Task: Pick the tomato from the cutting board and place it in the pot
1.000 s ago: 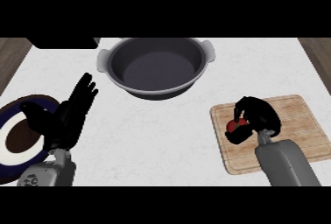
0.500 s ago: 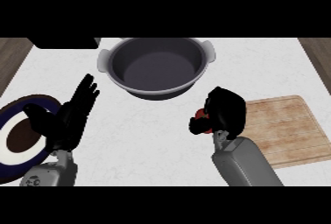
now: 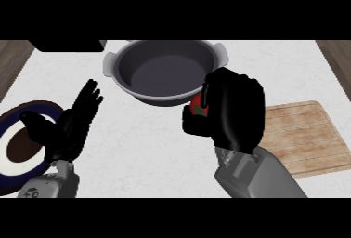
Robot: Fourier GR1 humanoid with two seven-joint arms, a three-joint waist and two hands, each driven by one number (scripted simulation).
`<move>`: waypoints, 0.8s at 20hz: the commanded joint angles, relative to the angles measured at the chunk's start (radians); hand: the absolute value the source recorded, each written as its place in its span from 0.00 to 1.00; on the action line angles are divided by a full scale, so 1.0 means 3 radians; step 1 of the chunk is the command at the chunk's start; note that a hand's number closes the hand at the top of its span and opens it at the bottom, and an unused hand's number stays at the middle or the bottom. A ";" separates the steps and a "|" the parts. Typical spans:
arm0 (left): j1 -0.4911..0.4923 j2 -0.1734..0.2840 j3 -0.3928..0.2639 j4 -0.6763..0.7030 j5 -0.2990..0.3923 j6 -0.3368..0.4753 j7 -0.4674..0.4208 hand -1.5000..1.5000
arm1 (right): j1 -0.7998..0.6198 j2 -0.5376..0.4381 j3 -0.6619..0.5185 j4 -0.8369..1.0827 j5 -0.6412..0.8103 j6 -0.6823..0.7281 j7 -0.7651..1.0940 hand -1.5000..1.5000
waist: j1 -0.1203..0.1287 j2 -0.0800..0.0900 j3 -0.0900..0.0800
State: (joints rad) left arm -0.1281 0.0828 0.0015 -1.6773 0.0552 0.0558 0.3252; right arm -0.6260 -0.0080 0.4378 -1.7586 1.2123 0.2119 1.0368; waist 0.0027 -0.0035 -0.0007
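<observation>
My right hand [image 3: 233,111] is curled round the red tomato [image 3: 198,104], of which only a small red patch with a green stem shows at the hand's left side. The hand hangs above the counter, at the front right rim of the grey pot [image 3: 165,69]. The pot stands at the back middle, and its dark inside shows nothing in it. To the right, the wooden cutting board [image 3: 305,135] lies bare. My left hand [image 3: 72,123] rests open at the left, fingers up, over the edge of a plate.
A dark blue plate [image 3: 14,144] with a white ring and brown centre lies at the left edge. A black object [image 3: 65,45] sits at the back left corner. Brown flooring shows past both side edges of the white counter [image 3: 144,153].
My right hand has carried the tomato off the cutting board, leftward and toward the pot's rim. The left hand has not moved.
</observation>
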 commanded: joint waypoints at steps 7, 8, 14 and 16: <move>-0.0095 -0.0091 -0.0061 0.0033 -0.0082 0.0074 -0.0002 0.50 | -0.1468 0.0026 -0.0287 0.0479 -0.0438 0.0069 0.0340 1.00 | 0.0043 0.0012 -0.0001; -0.0156 -0.0141 -0.0115 0.0101 -0.0152 0.0136 0.0025 0.50 | -0.1648 0.0026 -0.0233 0.0660 -0.0542 0.0039 0.0491 1.00 | 0.0060 0.0014 -0.0002; -0.0130 -0.0096 -0.0090 0.0185 -0.0084 0.0001 -0.0089 0.50 | -0.1885 0.0026 -0.0500 0.1466 -0.0727 -0.0432 0.0344 1.00 | 0.0081 0.0028 -0.0003; -0.0094 0.0032 0.0065 0.0010 0.0106 -0.0111 0.0052 0.50 | -0.2067 0.0026 -0.0590 0.1720 -0.0752 -0.0453 0.0309 1.00 | 0.0094 0.0022 -0.0002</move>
State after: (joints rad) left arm -0.1598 0.0688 -0.0111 -1.6656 0.0450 0.0553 0.3355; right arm -1.1527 -0.0049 0.2937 -1.3746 1.0259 0.1297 1.0467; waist 0.0260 0.0029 -0.0011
